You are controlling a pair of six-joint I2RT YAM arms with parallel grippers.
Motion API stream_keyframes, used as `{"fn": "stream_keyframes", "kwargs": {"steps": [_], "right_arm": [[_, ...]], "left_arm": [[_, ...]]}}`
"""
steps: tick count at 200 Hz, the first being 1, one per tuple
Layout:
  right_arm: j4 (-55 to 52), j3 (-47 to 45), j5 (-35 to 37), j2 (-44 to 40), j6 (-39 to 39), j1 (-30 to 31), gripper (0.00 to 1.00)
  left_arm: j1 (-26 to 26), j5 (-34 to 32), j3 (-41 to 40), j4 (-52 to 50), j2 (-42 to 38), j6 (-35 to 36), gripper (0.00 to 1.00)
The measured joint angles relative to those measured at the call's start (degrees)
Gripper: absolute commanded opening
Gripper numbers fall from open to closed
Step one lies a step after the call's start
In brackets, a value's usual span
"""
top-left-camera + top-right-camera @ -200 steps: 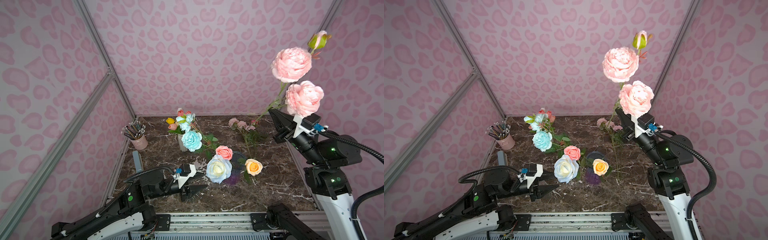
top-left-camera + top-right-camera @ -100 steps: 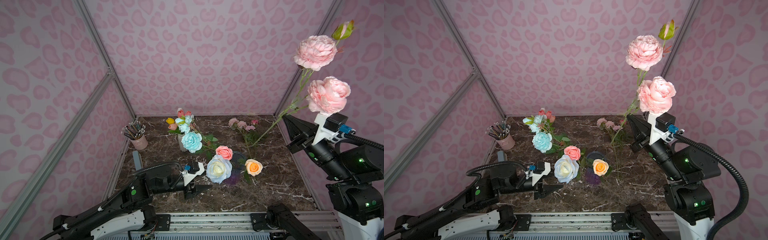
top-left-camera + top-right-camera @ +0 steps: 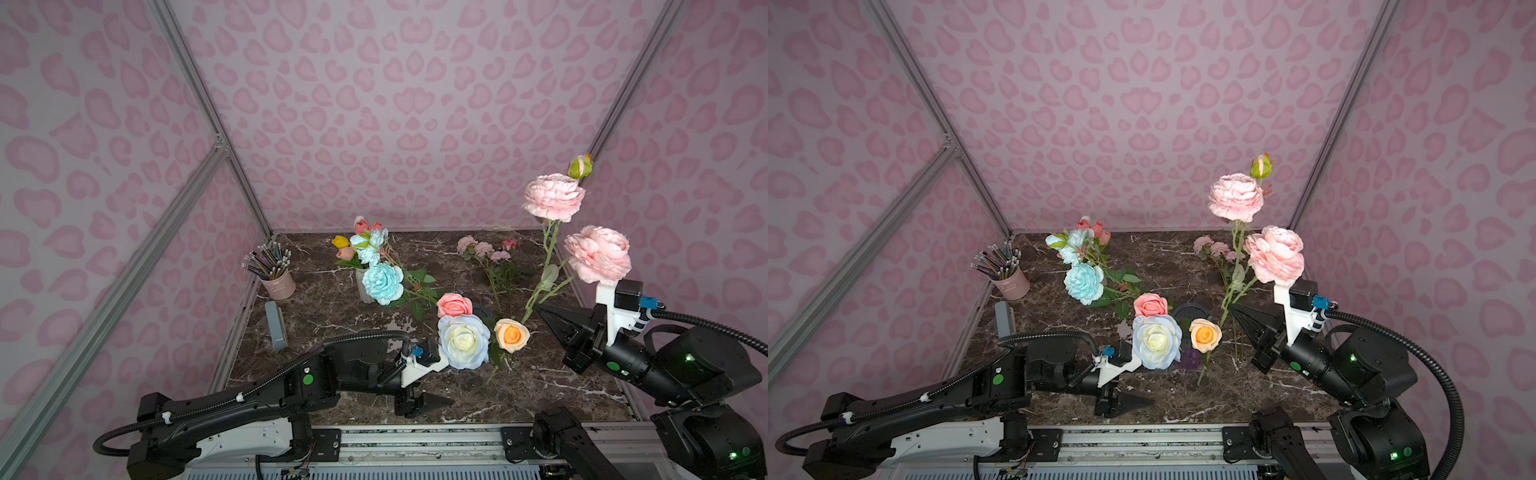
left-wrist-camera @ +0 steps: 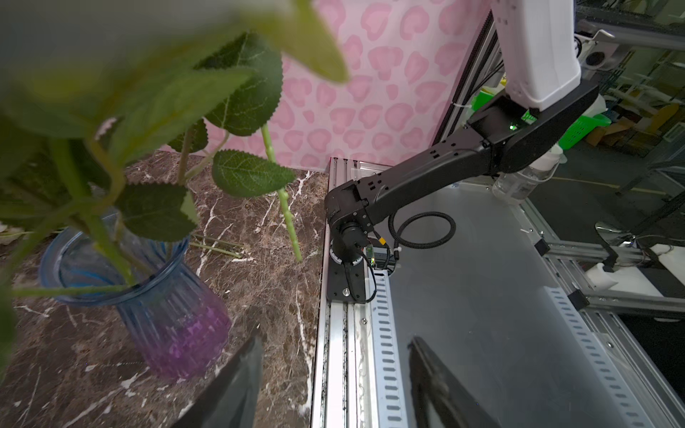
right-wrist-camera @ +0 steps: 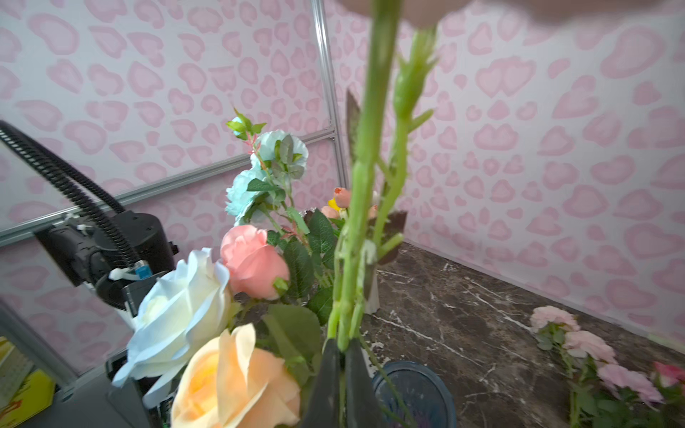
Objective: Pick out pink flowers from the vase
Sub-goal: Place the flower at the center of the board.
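R gripper [image 3: 540,309] clamps pink peony spray [image 3: 555,198] by its stem; L gripper [image 4: 333,339] jaws apart, empty. Top-heavy blooms: expect pivot/slip if you swing fast.

arms [image 3: 249,405]: black, white shells | cables [image 3: 715,327]: black corrugated | right tool [image 3: 540,310]: black, tapered | stickers [image 3: 308,379]: green dots

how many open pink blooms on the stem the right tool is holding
2 on the held stem: upper bloom just under a closed bud; lower bloom above the right tool. None look hidden.
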Motion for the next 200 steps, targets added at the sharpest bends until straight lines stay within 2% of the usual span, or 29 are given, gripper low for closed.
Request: {"fn": "stream_keyframes", "kwargs": {"steps": [13, 51, 110, 139, 179, 200], "right_arm": [[4.8, -5.3, -3.2, -4.2, 3.3, 0.0, 0.0], [23.5, -18.5, -10.7, -15.8, 13.6, -3.3, 0.0], [33.8, -22.3, -13.7, -20.1, 19.0, -3.9, 0.02], [35.8, -22.3, -14.6, -20.3, 20.8, -4.1, 0.02], [36.7, -22.3, -14.7, -20.4, 21.5, -4.3, 0.02], [37.1, -22.3, -14.7, -20.4, 21.9, -4.6, 0.02]], "left_arm": [[-0.7, 0.1, 0.2, 2.0, 1.8, -0.7, 0.73], [-2.8, 0.6, 1.2, 6.4, 4.9, -2.7, 0.73], [-3.3, 0.0, 1.0, 11.1, 6.3, -4.1, 0.69], [-3.3, 0.0, 1.1, 12.0, 7.7, -4.2, 0.63], [-3.5, 1.6, 2.4, 12.7, 9.2, -4.5, 0.41], [-3.6, 2.3, 3.0, 12.8, 9.8, -4.4, 0.39]]}}
